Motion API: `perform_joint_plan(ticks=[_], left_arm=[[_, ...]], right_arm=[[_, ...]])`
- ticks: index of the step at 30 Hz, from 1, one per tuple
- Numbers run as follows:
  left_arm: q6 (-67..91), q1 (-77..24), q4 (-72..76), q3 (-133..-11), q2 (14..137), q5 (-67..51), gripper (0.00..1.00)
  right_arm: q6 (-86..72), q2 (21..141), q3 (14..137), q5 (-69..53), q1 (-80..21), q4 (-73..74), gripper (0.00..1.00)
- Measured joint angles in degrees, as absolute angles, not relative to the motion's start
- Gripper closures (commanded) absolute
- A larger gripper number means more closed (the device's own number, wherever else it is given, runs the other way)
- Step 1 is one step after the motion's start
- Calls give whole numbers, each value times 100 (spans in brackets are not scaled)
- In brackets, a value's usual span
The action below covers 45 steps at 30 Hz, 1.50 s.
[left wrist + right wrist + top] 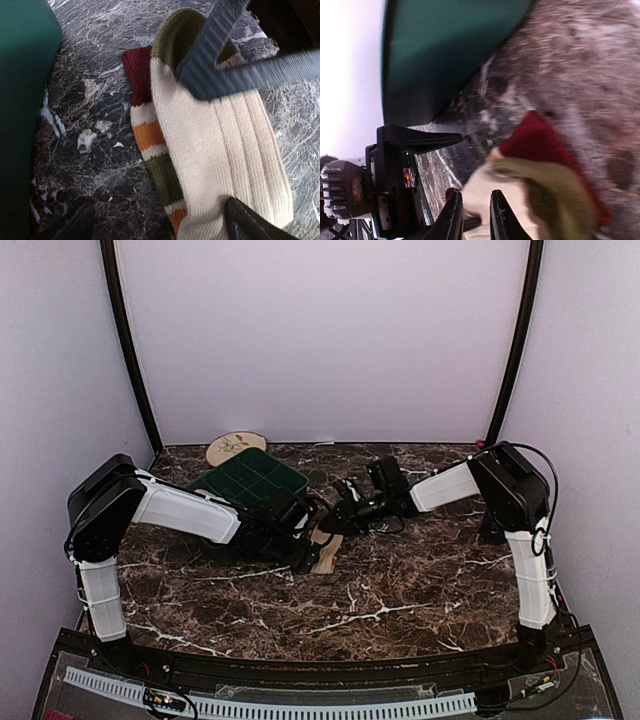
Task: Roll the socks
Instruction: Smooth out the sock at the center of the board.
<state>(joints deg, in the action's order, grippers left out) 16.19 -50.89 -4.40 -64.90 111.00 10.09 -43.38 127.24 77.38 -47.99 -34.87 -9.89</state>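
Socks [220,150], cream ribbed knit banded olive, orange, maroon: lie stacked on dark marbled tabletop [90,100], run lengthwise out from wide-open, empty left hand [157,212]; cuff end [175,35] loose beneath nearly closed right hand [476,196].

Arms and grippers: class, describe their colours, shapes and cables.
Both the left arm and the right arm have white box-like links joined by bulky black joint housings. A thin black cable loops along the right arm. The left gripper and right gripper are black, with slim tapering fingers.
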Motion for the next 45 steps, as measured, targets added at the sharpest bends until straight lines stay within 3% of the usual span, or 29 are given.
perform_joint_plan(ticks=[13,21,45], left_arm=[[1559,-5096,-478,-6490,11076,985,7],[1544,-5103,-506,-6473,11050,939,7],[1621,-5118,-613,-6298,10862,893,5]], right_arm=[[-4482,12807,8099,-4875,-3734,-1079,76],[-4287,13694,8958,-5028,-3634,-722,74],[-3732,13931,9773,-4794,-3076,169,72]])
